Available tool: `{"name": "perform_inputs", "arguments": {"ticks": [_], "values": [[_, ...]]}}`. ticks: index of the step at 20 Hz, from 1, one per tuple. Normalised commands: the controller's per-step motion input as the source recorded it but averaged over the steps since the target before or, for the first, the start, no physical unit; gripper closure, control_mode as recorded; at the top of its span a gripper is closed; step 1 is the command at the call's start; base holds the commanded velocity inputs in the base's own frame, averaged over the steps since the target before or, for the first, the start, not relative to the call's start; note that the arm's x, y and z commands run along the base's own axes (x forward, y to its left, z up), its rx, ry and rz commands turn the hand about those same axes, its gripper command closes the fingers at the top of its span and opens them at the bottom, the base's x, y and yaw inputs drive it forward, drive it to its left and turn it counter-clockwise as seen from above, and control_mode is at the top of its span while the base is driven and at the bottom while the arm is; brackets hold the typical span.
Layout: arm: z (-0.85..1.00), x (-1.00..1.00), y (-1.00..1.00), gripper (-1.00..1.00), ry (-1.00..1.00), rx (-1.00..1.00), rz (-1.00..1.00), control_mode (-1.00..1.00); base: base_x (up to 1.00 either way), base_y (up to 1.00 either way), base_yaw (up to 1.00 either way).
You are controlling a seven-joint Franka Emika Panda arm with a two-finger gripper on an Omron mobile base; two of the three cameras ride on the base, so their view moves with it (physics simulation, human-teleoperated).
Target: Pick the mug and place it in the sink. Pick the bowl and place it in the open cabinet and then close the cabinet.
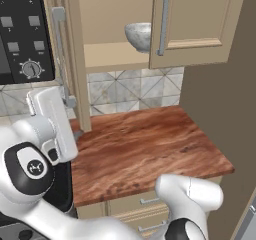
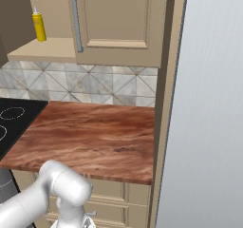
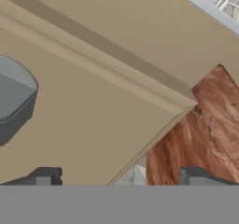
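Observation:
The grey-white stone-like bowl (image 1: 138,36) stands on the inner shelf of the beige cabinet (image 1: 115,56), half behind the shut right door (image 1: 200,24). The cabinet's left door (image 1: 75,59) is swung open and seen edge-on, with its silver handle (image 1: 59,54) facing the arm. My hand (image 1: 50,116) is just left of that door, below the handle. In the hand view my gripper (image 3: 121,177) is open, fingertips (image 3: 44,176) wide apart, close against the door panel (image 3: 93,101), with the handle's grey mount (image 3: 14,97) at the left. The mug and the sink are out of view.
A wooden counter (image 1: 145,149) runs under the cabinet, with drawers (image 1: 145,201) below it. A black microwave is at the left and a cooktop (image 2: 14,120) beside the counter. A yellow bottle (image 2: 39,26) stands on the shelf. A tall grey wall (image 2: 213,103) closes the right side.

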Motion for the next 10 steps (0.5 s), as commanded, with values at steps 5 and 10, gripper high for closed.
{"name": "perform_inputs", "arguments": {"ticks": [5,10], "values": [[0.00,0.00,-0.18,-1.00,0.00,0.00,-0.07,-1.00,0.00,0.00,0.00],[0.00,0.00,-0.32,-1.00,-0.01,0.00,-0.03,-1.00,0.00,0.00,0.00]]}}
